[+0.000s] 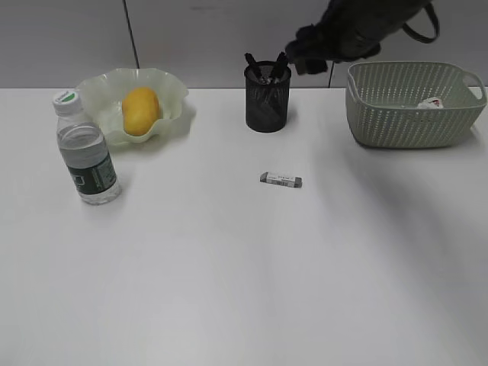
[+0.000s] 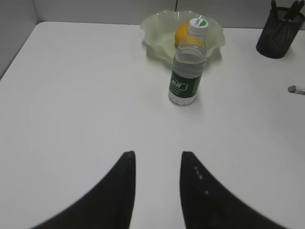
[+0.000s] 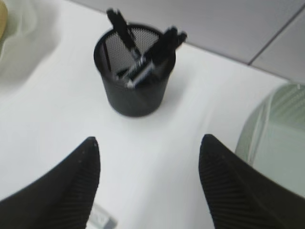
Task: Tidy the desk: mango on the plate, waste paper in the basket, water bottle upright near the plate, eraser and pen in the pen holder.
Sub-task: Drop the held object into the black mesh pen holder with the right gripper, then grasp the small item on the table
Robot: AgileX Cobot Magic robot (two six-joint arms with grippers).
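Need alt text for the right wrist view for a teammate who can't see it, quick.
The open right gripper, holding nothing, hovers over the white desk facing the black mesh pen holder, which has dark pens leaning inside. A corner of the green basket sits at right, and the eraser peeks out at the bottom edge.

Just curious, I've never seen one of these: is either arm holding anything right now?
No. Both the left end effector and the right end effector are open with nothing between their fingers.
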